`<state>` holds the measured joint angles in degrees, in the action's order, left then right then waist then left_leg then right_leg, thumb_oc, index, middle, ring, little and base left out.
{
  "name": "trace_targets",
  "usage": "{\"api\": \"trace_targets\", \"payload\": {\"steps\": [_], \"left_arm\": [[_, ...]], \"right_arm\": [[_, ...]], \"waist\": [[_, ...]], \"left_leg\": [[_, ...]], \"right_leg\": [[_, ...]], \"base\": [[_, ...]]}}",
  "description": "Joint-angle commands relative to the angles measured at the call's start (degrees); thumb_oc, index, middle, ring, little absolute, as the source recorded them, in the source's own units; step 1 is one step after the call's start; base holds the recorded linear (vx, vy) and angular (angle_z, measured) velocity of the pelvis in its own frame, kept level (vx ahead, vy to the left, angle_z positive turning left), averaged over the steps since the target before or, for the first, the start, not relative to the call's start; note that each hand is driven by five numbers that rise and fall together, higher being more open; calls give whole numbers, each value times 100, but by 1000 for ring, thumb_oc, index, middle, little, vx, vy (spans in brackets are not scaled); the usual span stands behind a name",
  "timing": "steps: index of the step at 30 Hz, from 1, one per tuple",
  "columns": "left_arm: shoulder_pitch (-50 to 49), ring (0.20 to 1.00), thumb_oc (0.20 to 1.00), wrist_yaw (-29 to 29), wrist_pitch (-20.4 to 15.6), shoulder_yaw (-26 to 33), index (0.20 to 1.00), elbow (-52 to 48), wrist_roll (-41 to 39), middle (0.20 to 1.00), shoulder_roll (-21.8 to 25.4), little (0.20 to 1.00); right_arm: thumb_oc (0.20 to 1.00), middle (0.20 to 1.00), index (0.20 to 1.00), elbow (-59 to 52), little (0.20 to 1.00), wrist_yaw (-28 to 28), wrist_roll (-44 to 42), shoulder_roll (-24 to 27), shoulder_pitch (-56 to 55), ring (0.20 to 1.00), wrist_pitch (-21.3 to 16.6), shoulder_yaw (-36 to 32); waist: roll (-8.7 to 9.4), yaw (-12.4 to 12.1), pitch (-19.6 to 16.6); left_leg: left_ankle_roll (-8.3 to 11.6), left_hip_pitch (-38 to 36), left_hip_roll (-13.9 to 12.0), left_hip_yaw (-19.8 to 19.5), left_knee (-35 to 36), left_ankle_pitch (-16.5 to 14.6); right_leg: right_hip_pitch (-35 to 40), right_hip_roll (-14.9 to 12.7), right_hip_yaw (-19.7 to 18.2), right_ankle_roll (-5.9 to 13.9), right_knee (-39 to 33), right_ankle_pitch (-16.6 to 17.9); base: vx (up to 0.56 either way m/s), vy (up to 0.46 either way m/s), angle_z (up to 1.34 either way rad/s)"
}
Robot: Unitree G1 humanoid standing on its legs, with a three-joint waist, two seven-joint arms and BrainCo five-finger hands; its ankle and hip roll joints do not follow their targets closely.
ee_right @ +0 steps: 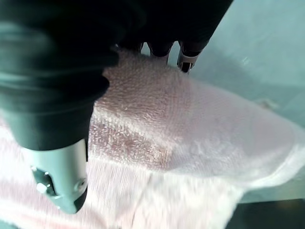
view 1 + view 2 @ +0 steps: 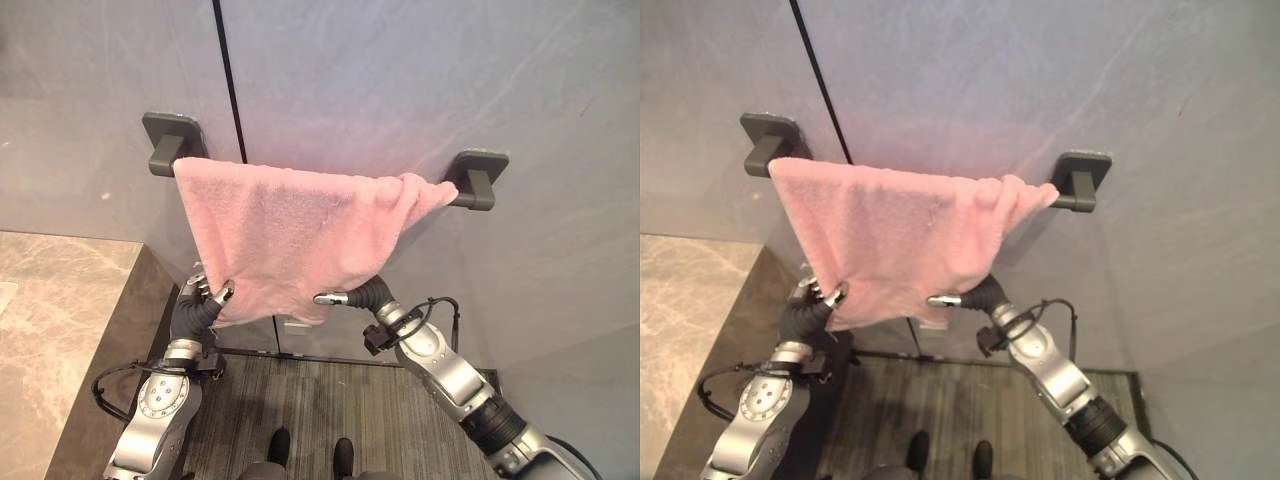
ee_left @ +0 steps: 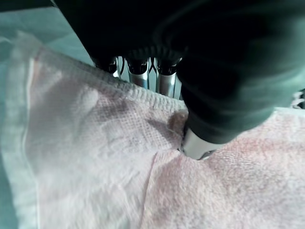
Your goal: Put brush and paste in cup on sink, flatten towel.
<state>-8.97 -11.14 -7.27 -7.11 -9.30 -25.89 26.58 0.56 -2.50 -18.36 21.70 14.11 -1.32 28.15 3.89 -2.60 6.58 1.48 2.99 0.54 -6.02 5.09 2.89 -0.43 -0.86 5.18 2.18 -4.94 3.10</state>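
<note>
A pink towel [image 2: 290, 235] hangs over a dark wall bar, spread wide at its left end and bunched into folds near the right mount [image 2: 478, 175]. My left hand [image 2: 200, 305] holds the towel's lower left corner: its thumb [image 3: 200, 143] presses on the front of the cloth while the fingers [image 3: 138, 71] go behind it. My right hand [image 2: 368, 294] is at the lower right hem, with the cloth [image 1: 190, 124] lying between its fingers [image 1: 186, 59] and thumb [image 1: 62, 181].
The bar's left mount [image 2: 172, 140] sits beside a black vertical seam in the grey wall. A beige marble counter [image 2: 50, 330] with a dark side panel stands at the left. Dark striped flooring [image 2: 320, 400] lies below the towel.
</note>
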Motion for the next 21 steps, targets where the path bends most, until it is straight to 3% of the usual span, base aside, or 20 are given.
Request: {"api": "trace_targets", "payload": {"steps": [1, 2, 3, 4, 12, 13, 14, 18, 21], "left_arm": [[19, 200, 200, -60, -181, 50, 200, 64, 245, 200, 115, 200], [19, 200, 200, -60, -181, 50, 200, 64, 245, 200, 115, 200], [21, 200, 200, -65, -178, 43, 200, 112, 241, 200, 95, 200], [24, 200, 200, -63, -169, 43, 200, 157, 228, 200, 70, 200], [-25, 200, 200, -79, -151, 119, 200, 273, 314, 200, 0, 200], [-35, 200, 200, -101, -158, 147, 200, 302, 345, 200, -32, 200], [-55, 200, 200, -113, -167, 184, 200, 288, 365, 200, -44, 200], [-164, 200, 200, -209, -245, 373, 200, 128, 552, 200, -65, 200], [-223, 200, 200, -347, -358, 553, 200, -15, 762, 200, -76, 200]], "right_arm": [[875, 875, 875, -238, 875, -121, -83, 34, -42, 875, -252, -259], [771, 771, 771, -239, 771, -121, -83, 34, -42, 771, -252, -259], [511, 511, 511, -222, 511, -124, -131, 30, -100, 511, -260, -300], [200, 200, 200, -254, 200, -119, -214, 40, -151, 200, -284, -353], [200, 200, 200, -521, 200, -141, -54, 182, -322, 200, -368, -649], [231, 231, 231, -584, 231, -164, 20, 201, -365, 231, -386, -717], [329, 329, 329, -654, 329, -186, 85, 227, -404, 329, -399, -780], [410, 410, 410, -1086, 410, -191, 106, 286, -620, 410, -528, -1015], [420, 420, 420, -1165, 420, -195, 37, 285, -712, 420, -655, -1128]], "waist": [[74, 13, -383], [74, 13, -383], [69, 24, -393], [54, 48, -405], [4, 136, -467], [-5, 149, -483], [-7, 152, -489], [-22, 187, -498], [-24, 197, -497]], "left_leg": [[96, -132, -406, 291, -9, -263], [96, -132, -406, 291, -9, -263], [96, -143, -404, 292, -9, -269], [92, -163, -397, 298, -9, -278], [71, -293, -418, 386, -9, -334], [69, -314, -422, 394, -9, -345], [70, -324, -425, 402, -9, -348], [69, -349, -433, 430, -9, -362], [72, -367, -437, 441, -9, -373]], "right_leg": [[202, -514, 68, 542, -6, -329], [202, -514, 68, 542, -6, -329], [211, -519, 71, 542, -6, -330], [222, -528, 68, 543, -6, -335], [292, -550, -17, 551, -6, -365], [303, -551, -34, 554, -6, -371], [313, -549, -39, 553, -6, -375], [309, -547, -48, 551, -6, -387], [315, -551, -57, 550, -6, -397]], "base": [[-4, 11, 5], [0, 0, 0], [0, 0, 0], [0, 0, 0], [4, 5, -2], [0, 0, 0], [0, 0, 0], [0, 0, 0], [-2, 1, -3]]}}
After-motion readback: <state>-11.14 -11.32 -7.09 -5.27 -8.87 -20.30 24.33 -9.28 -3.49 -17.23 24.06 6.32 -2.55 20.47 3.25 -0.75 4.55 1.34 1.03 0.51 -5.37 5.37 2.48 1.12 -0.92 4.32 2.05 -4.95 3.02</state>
